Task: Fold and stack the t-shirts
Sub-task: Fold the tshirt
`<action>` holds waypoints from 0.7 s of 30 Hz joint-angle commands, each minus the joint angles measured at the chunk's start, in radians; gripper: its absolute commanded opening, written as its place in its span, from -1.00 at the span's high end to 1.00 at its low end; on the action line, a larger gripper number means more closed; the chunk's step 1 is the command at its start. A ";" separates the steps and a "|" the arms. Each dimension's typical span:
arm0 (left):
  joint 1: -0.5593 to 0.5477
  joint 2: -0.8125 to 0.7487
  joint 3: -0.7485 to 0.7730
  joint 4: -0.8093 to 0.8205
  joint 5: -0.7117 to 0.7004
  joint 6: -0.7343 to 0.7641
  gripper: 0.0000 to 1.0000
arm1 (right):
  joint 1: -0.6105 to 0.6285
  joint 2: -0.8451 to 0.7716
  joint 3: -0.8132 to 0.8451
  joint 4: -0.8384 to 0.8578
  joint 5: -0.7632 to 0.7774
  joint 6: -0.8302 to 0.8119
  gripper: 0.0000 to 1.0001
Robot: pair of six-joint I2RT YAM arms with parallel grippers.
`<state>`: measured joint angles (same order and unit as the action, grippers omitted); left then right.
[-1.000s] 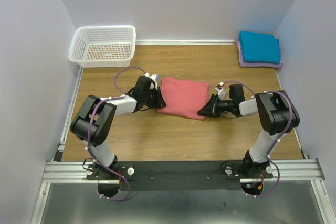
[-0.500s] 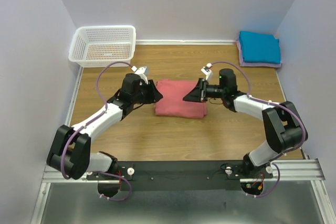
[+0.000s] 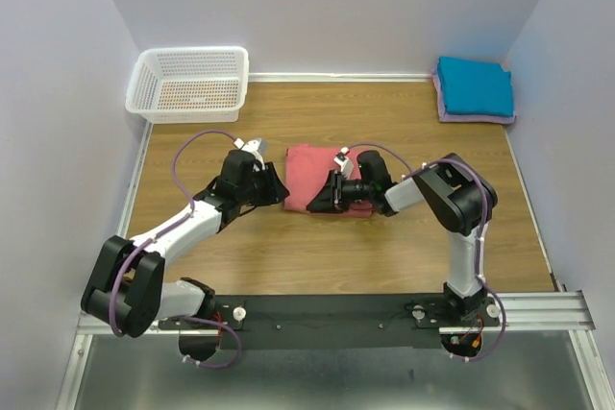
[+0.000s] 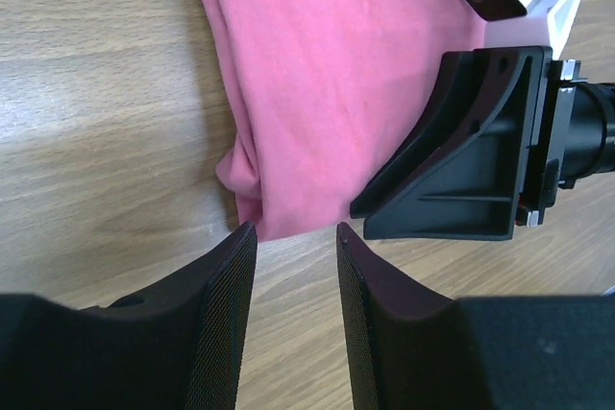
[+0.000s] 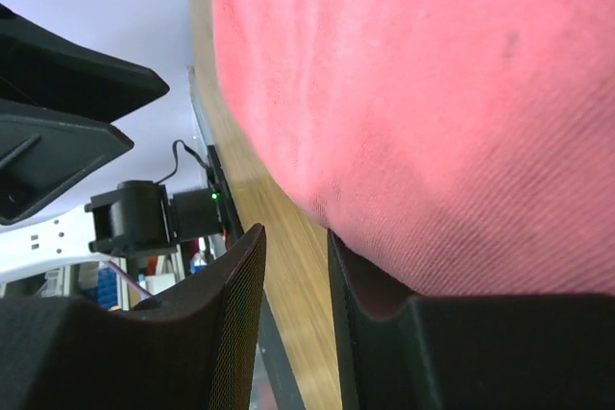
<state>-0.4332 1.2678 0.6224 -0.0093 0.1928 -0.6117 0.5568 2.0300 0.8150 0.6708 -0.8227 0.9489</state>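
- The white lattice basket (image 3: 142, 91) is sitting at the far left corner of the surface (image 3: 404, 247), taking no part in this step.
- The left pincer (image 3: 276, 185) is hovering low, just beside the left edge of the salmon-pink t-shirt (image 3: 312, 168). Its jaws are standing apart with only bare wood between them.
- The salmon-pink t-shirt is lying mid-surface as a folded rectangle, so the folding looks about done. Judging by that, the step in hand is tidying the fold in place.
- The right pincer (image 3: 319, 203) is reaching in over the shirt's near edge, jaws parted and gripping nothing. One jaw may be slipping under the hem, though the wrist view is too close to be sure.
- Next, both pincers will probably be needing to draw back from the shirt, leaving it folded flat.
- At the far right corner, the teal-blue t-shirt (image 3: 475, 85) is resting folded on the pale lavender t-shirt (image 3: 461, 119), a likely place for the pink one.
- No brand, label or writing is showing legibly anywhere.
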 commanded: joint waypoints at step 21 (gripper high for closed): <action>0.120 0.534 0.508 0.091 0.151 0.116 0.24 | -0.348 -0.022 0.174 -0.074 -0.055 -0.032 0.20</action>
<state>-0.3161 1.7145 1.0702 0.0704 0.2920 -0.5308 0.2371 1.9331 0.9531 0.6327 -0.8371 0.9497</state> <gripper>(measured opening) 0.385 0.402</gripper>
